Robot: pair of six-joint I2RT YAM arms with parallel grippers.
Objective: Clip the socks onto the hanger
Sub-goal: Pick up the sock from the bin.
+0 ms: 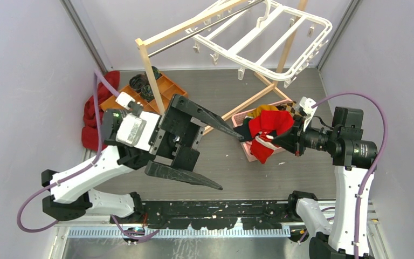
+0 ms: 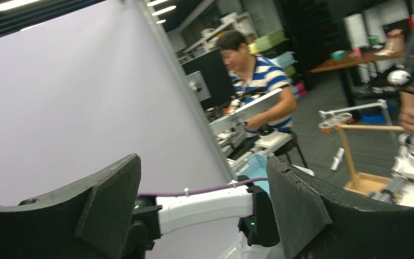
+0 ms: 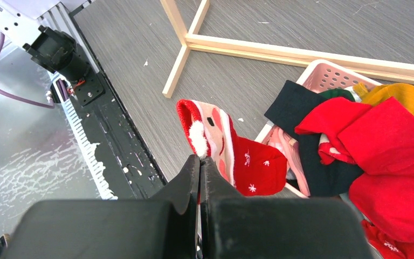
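My right gripper is shut on the cuff edge of a bright red sock with a pink and white pattern and white snowflakes. The sock hangs above the floor beside the pink basket. In the top view the right gripper holds this sock at the basket's near side. More red socks lie in the basket. The white hanger with dangling clips hangs from the rack at the back. My left gripper is wide open and empty, tilted upward; in its own view nothing is between the fingers.
A light wooden rack stands at the back, its base bars on the floor by the basket. Mustard and dark garments lie in the basket. An orange tray and a dark red cloth are at the left.
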